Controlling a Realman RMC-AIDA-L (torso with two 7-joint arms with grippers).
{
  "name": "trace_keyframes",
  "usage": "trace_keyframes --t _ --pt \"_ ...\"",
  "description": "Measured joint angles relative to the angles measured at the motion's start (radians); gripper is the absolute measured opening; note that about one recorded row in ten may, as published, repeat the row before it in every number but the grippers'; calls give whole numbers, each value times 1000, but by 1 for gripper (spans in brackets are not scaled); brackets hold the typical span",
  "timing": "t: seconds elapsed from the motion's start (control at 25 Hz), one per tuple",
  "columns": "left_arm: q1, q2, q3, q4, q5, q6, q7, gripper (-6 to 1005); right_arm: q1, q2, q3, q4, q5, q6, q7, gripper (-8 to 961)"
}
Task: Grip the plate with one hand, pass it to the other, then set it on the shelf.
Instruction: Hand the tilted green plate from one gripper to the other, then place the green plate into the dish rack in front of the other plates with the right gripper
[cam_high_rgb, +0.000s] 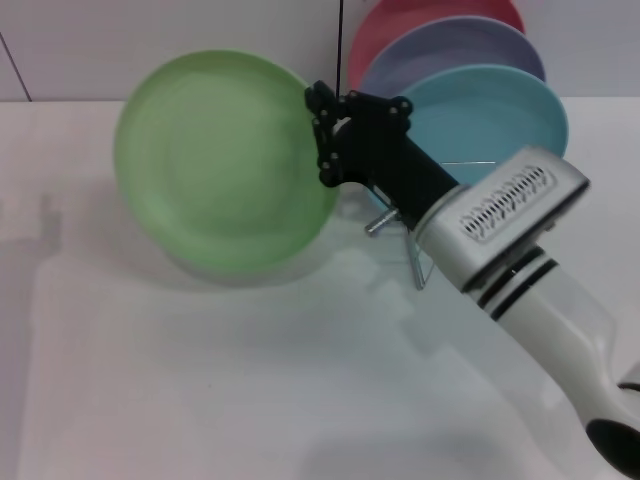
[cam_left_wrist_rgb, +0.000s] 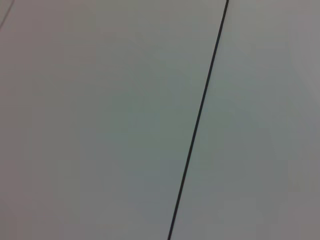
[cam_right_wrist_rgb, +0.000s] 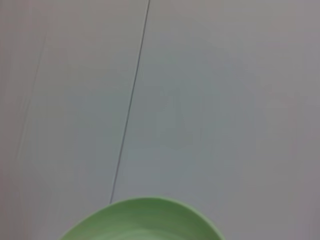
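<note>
The thick white right arm (cam_high_rgb: 545, 330) enters from 5 o'clock in the head view and reaches up toward the centre, its grey vented housing (cam_high_rgb: 505, 215) just behind the black right tool (cam_high_rgb: 325, 130). That tool is pinched on the 3 o'clock edge of the light-green plate (cam_high_rgb: 222, 160), which hangs tilted above the white tabletop (cam_high_rgb: 200, 380), face toward the head camera. The right wrist view shows only the plate's rim and the wall behind it. The left tool is out of sight in all 3 views; its wrist camera sees only bare wall with 1 dark seam.

Beyond the tool, at about 1 o'clock, the wire shelf (cam_high_rgb: 425, 255) stands with a turquoise plate (cam_high_rgb: 490, 115), a lavender plate (cam_high_rgb: 455, 50) and a red plate (cam_high_rgb: 435, 15) upright in it, one behind another.

The handover looks done, so the step in hand seems to be racking. To do it well, the wrist should turn the plate upright and parallel to the turquoise one, carry it toward 3 o'clock over the nearest free loops, lower the rim between 2 wires without nudging the turquoise plate, and release only once the rim is seated.
</note>
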Motion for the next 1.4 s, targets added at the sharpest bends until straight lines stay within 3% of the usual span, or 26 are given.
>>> trace_keyframes --t 0.6,1.04,1.4 --pt "-14 -2 6 2 5 -65 -92 621 -98 -6 4 -137 -153 -329 -191 18" --pt "2 -10 40 -25 5 -67 -147 621 -78 -11 -5 -396 -238 -568 -188 17" --pt "18 -11 66 -55 5 -66 -169 622 -64 -13 -6 -524 -286 -661 -195 16"
